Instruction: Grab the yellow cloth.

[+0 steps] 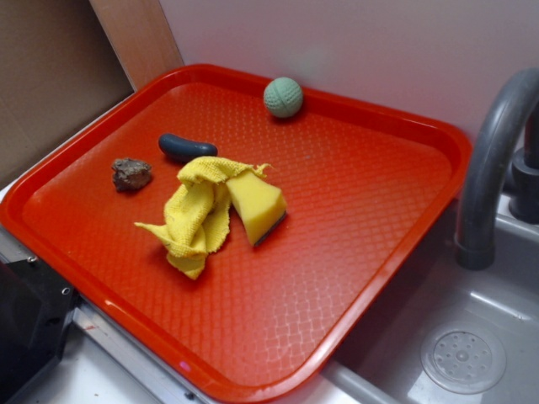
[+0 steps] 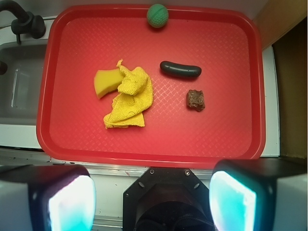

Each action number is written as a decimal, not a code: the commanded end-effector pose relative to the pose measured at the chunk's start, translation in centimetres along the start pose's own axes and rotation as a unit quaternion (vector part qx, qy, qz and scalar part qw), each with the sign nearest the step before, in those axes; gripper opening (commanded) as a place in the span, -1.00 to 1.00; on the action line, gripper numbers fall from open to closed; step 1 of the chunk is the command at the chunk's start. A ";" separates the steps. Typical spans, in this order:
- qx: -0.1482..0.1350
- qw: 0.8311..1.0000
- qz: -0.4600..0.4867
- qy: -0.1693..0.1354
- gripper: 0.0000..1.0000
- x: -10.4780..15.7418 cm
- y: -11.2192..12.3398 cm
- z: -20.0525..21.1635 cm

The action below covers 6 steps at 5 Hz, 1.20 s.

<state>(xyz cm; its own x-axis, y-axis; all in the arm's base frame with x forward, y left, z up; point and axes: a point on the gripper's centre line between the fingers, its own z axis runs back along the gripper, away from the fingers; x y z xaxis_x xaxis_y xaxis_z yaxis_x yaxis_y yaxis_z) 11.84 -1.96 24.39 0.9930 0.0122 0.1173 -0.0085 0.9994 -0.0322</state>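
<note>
The yellow cloth (image 1: 198, 215) lies crumpled on the red tray (image 1: 354, 194), draped partly over a yellow sponge block (image 1: 257, 204). In the wrist view the cloth (image 2: 130, 98) is left of the tray's middle, with the sponge (image 2: 106, 83) at its left. My gripper (image 2: 153, 199) is high above the tray's near edge, well away from the cloth. Its jaws stand wide apart with nothing between them. The gripper is out of the exterior view.
On the tray (image 2: 231, 130) also lie a dark sausage-shaped object (image 2: 180, 70), a brown lump (image 2: 196, 99) and a green ball (image 2: 158, 15) at the far rim. A grey sink (image 1: 446, 337) with a faucet (image 1: 493, 160) adjoins the tray.
</note>
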 end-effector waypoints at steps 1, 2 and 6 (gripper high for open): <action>0.000 1.000 0.000 0.000 1.00 0.0 0.0 0.0; 0.032 0.998 -0.054 -0.019 1.00 3.0 -0.5 -5.0; 0.081 0.974 -0.210 -0.040 1.00 7.1 -4.8 -19.6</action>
<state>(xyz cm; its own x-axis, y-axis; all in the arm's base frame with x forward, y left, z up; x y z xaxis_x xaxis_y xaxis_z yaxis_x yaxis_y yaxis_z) 20.64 -6.63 5.05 0.9120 -0.3916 0.1222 0.3650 0.9106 0.1940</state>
